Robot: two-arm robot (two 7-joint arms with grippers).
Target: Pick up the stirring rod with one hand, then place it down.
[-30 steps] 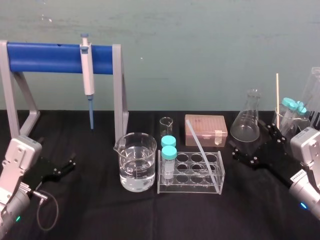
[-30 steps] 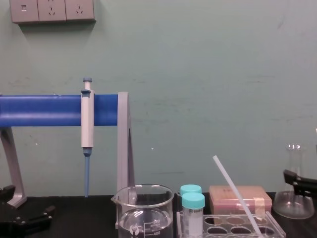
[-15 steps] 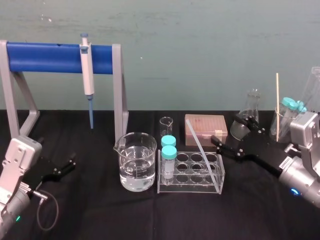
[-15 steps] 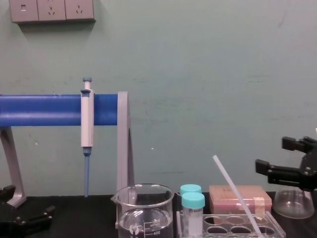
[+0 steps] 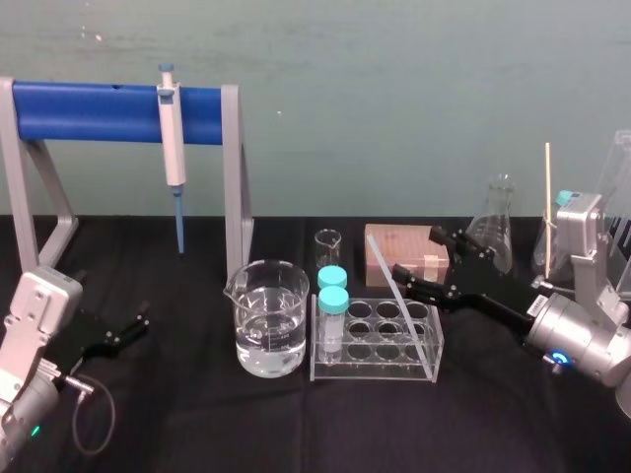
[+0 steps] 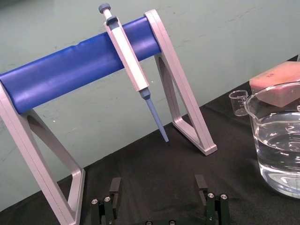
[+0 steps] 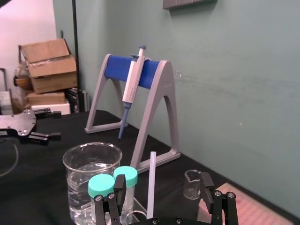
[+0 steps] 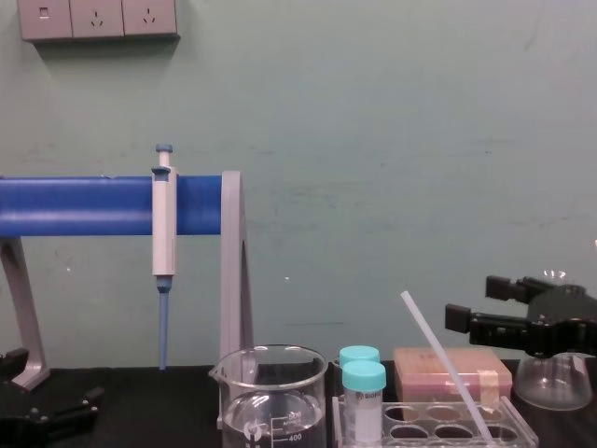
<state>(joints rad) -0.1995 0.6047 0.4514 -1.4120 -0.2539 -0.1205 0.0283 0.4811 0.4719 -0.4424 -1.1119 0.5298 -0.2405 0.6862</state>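
Fingers (image 5: 409,278) of R hand (image 5: 416,256) wide open, empty, just beside rod (image 5: 402,301), not touching. L hand (image 6: 157,183) parked left, open too.

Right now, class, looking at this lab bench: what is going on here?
The right gripper hangs open just short of the stirring rod, which leans in the clear tube rack. Nothing is gripped yet. The left gripper sits idle and open at the left of the black table.
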